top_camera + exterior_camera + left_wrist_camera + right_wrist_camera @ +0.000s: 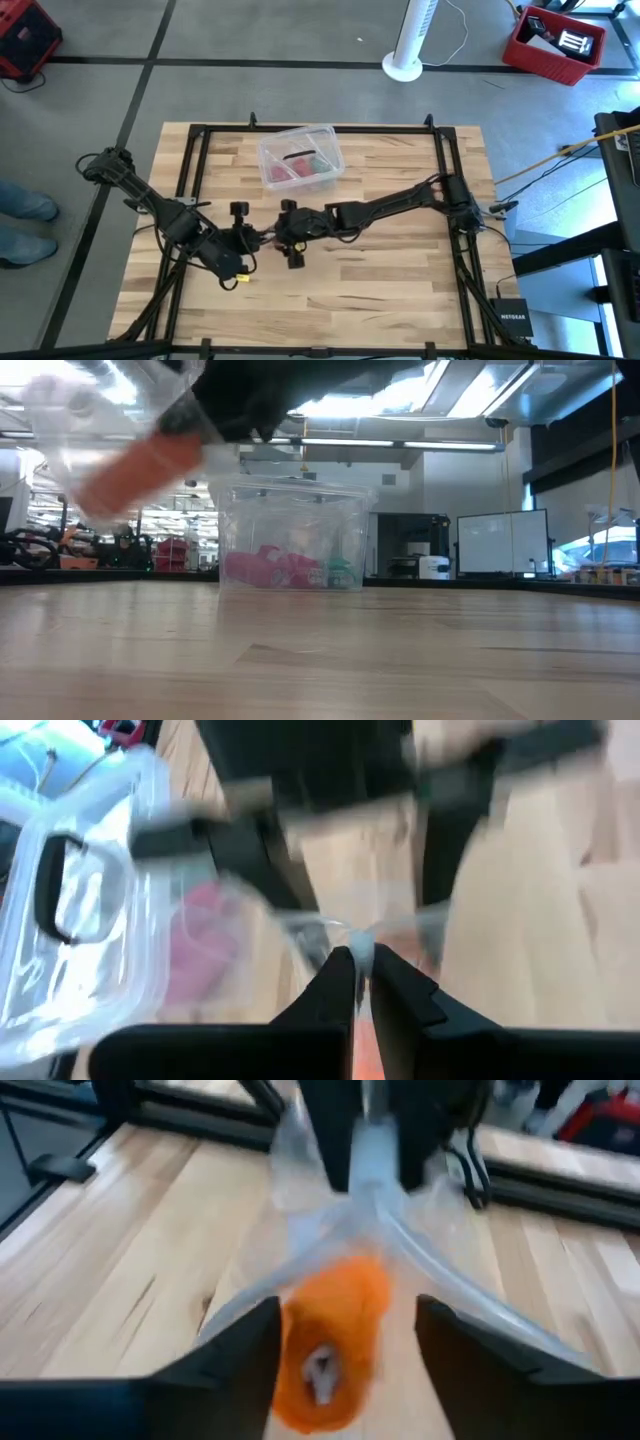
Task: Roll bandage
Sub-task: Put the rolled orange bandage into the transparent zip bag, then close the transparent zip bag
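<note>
One pale wood table [380,270] (clear box [300,157] on it), grey floor [250,90] around.

The worktop [380,270] is made of pale, matt wood planks with visible grain. The bandage [330,1335] is seen as soft orange cloth, sheathed in thin, glossy clear plastic film [440,1315]. The box [290,540] is formed of clear, smooth plastic.

**Wooden table, one box resting on it**

A light butcher-block table [380,290] framed by black rails carries a clear plastic box [300,157] toward its far middle, holding what look like red and green items, blurred from here.
</note>
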You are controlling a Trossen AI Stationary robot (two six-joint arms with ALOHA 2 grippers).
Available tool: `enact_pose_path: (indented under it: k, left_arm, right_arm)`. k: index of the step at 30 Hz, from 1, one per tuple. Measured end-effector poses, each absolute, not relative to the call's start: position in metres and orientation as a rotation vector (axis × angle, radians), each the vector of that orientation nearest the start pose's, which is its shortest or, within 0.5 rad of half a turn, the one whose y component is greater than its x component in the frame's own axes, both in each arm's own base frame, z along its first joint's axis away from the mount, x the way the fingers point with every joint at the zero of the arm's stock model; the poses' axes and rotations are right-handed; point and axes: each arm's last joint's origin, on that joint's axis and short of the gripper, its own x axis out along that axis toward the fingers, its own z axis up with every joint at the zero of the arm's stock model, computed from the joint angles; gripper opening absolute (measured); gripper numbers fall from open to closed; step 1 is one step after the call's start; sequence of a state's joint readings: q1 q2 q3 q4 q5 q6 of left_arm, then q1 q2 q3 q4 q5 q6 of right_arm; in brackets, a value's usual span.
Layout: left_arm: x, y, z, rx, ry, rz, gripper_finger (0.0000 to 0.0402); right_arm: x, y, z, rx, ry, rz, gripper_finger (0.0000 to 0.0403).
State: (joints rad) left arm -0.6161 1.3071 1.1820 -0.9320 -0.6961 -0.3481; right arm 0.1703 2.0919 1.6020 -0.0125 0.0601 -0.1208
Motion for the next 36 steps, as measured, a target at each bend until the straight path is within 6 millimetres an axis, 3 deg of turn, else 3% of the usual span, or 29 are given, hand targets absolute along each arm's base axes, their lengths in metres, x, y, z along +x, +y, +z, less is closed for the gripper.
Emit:
enact_pose_path:
  k: [7, 16, 21, 24, 27, 30, 33, 36]
  left_arm:
    - [0.207, -0.127, 0.307, 0.312, 0.830, 0.234, 0.0010]
    - [0.203, -0.124, 0.305, 0.232, 0.865, 0.278, 0.0019]
    - [0.207, -0.124, 0.302, 0.230, 0.822, 0.298, 0.0015]
    - [0.213, -0.121, 0.292, 0.251, 0.783, 0.320, 0.0013]
    - [0.219, -0.119, 0.282, 0.241, 0.763, 0.315, 0.0018]
    - [0.225, -0.118, 0.275, 0.199, 0.722, 0.319, 0.0023]
    - [0.229, -0.115, 0.269, 0.181, 0.698, 0.327, 0.0023]
    - [0.232, -0.114, 0.265, 0.196, 0.676, 0.315, 0.0020]
  right_arm:
    - [0.446, 0.081, 0.255, -0.159, 0.618, 0.147, 0.0288]
    - [0.402, 0.101, 0.286, -0.054, 0.787, 0.329, 0.0282]
    - [0.381, 0.111, 0.289, -0.177, 0.860, 0.251, 0.0274]
    - [0.379, 0.109, 0.267, -0.214, 0.785, 0.319, 0.0267]
    - [0.378, 0.094, 0.252, -0.140, 0.627, 0.290, 0.0256]
    - [0.382, 0.084, 0.249, -0.072, 0.391, 0.237, 0.0248]
    - [0.387, 0.087, 0.249, -0.069, 0.168, 0.239, 0.0244]
    - [0.394, 0.090, 0.235, -0.104, 0.132, 0.207, 0.0244]
